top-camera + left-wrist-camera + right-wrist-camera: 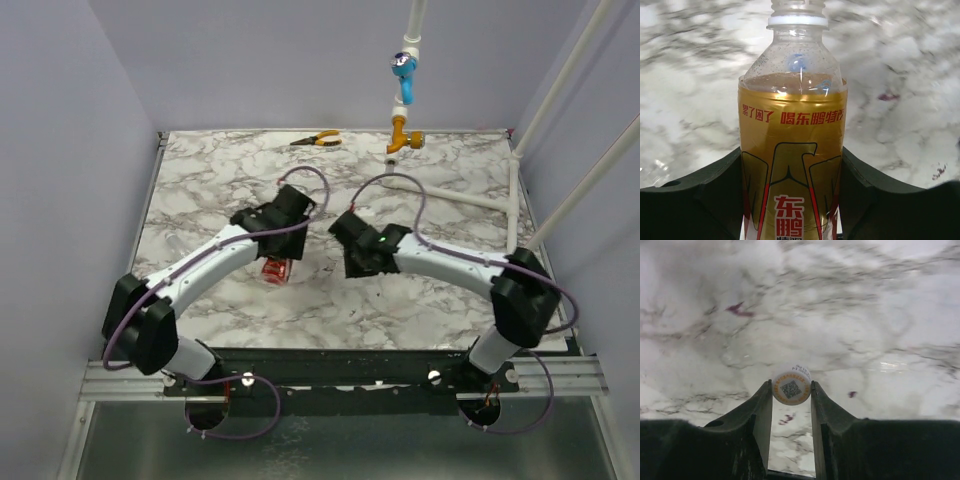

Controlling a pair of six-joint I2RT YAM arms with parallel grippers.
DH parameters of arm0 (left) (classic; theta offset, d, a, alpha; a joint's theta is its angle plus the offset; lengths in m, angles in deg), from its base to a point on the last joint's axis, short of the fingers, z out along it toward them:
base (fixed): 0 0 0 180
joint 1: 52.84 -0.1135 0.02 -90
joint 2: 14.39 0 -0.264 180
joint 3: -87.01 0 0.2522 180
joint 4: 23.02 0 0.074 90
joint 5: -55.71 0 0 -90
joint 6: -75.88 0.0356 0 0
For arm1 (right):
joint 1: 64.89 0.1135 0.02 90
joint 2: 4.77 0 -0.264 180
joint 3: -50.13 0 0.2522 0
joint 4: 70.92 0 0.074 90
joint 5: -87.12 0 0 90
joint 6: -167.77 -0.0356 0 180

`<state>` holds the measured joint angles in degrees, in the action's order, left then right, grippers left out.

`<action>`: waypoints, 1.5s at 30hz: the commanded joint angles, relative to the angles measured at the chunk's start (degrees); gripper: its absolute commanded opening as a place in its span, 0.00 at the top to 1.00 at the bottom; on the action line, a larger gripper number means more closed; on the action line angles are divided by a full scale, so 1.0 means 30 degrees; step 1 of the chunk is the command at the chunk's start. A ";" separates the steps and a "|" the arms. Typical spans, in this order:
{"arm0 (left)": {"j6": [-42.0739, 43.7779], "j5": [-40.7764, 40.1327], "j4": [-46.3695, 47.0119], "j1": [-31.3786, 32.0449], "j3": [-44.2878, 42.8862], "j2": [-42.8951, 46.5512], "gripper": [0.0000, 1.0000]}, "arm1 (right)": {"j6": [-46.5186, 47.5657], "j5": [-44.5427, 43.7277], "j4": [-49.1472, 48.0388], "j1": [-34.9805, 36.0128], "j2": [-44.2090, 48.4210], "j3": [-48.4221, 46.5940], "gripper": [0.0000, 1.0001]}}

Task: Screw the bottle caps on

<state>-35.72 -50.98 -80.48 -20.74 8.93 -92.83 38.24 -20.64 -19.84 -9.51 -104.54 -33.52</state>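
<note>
The clear bottle (792, 130), amber drink behind a gold, red-lettered label, sits clamped in the left end effector (791, 152), neck threads bare. A white, orange-ringed cap (791, 389) is pinched in the right end effector (791, 385).

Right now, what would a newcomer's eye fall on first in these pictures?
The open bottle of amber drink fills the left wrist view, clamped in the left gripper. In the right wrist view, the right gripper pinches a white cap. A blue valve hangs at the far edge of the marble table.
</note>
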 commanded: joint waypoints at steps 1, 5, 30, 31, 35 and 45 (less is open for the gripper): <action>0.1916 0.1702 0.1640 0.3888 -0.0826 -0.3218 0.44 | -0.0595 0.0445 -0.0253 -0.3069 0.4342 0.2655 0.72; 0.4526 0.2860 0.2834 0.6300 -0.1253 -0.5739 0.44 | -0.0157 0.1406 -0.0250 -0.5851 0.7377 0.4266 0.71; 0.4973 0.2868 0.6639 0.6413 -0.2139 -0.8972 0.13 | 0.0298 0.2366 0.0337 -0.8070 0.9229 0.4849 0.71; 0.4975 0.2958 0.6694 0.6361 -0.2169 -0.8852 0.15 | 0.0343 0.2402 0.0333 -0.8121 0.9261 0.4905 0.71; 0.5323 0.3370 0.6771 0.6214 -0.2365 -0.8901 0.33 | 0.0475 0.2728 0.0166 -0.8198 0.9249 0.5027 0.71; 0.5066 0.3433 0.9136 0.6146 -0.0599 -0.3723 0.67 | 0.1842 0.6841 -0.0224 -0.8234 1.0166 0.2971 0.71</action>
<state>-20.31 -40.72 -59.04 -2.36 5.74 -115.82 40.87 -8.16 -20.23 -33.88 -76.82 -19.88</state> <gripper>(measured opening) 0.510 0.329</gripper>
